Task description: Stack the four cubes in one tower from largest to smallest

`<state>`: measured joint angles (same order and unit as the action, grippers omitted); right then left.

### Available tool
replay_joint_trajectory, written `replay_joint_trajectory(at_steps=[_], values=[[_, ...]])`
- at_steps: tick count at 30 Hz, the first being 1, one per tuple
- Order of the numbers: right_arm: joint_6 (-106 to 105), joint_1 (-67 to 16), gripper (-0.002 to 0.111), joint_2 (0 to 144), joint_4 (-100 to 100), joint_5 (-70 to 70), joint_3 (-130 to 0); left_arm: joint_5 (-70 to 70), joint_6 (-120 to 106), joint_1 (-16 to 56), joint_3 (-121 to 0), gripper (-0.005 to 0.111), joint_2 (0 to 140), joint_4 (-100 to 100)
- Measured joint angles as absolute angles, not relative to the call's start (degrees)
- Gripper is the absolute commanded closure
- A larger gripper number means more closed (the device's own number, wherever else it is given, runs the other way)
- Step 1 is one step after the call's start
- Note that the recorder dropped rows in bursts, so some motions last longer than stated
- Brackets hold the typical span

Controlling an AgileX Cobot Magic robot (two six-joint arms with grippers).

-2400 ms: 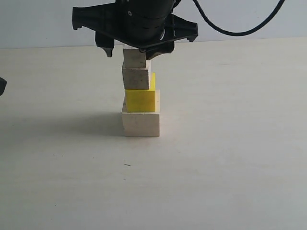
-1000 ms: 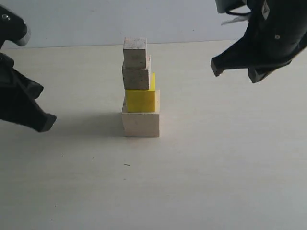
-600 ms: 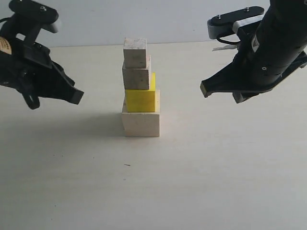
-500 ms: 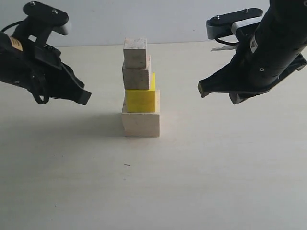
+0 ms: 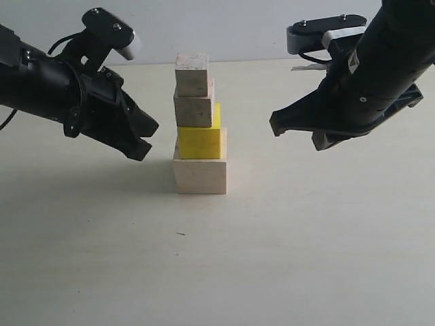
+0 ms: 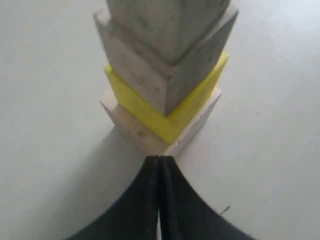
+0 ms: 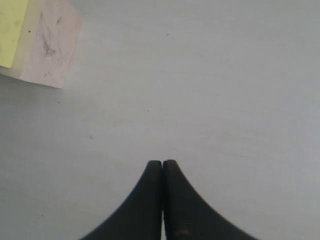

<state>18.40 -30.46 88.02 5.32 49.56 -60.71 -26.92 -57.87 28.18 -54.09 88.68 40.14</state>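
Exterior view: tower [image 5: 197,102] stands complete mid-table [image 5: 306,238], left gripper [image 5: 141,140] and right gripper [image 7: 162,165] pinched shut, empty, flanking it; cubes [image 5: 199,176] look light, rigid, slide-prone, so grip opposite flat sides.

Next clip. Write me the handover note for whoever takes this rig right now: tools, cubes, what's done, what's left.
Left tool: shut, empty, beside the lower half of the tower, not touching it in the exterior view.
Right tool: shut, empty, on the tower's other side, farther off.
Cubes: all in one tower on the table: large pale cube at the bottom, then yellow cube, medium pale cube, small pale cube on top.
Done: four stacked, largest to smallest.
Left: probably only drawing both tools clear without knocking it.
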Motion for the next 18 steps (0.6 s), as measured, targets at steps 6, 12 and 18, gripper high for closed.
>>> replay_joint_trajectory(at_steps=[6, 12, 18], values=[[17.49, -30.46, 0.108, 88.02, 4.46, 49.32, -60.71, -24.54, -70.05, 28.18, -54.09, 0.107, 88.68, 50.93], [17.37, -30.46, 0.108, 88.02, 4.35, 49.32, -60.71, -23.01, -73.10, 28.18, -54.09, 0.107, 88.68, 52.44], [17.37, -30.46, 0.108, 88.02, 4.14, 49.10, -60.71, -22.63, -78.23, 28.18, -54.09, 0.107, 88.77, 53.63]])
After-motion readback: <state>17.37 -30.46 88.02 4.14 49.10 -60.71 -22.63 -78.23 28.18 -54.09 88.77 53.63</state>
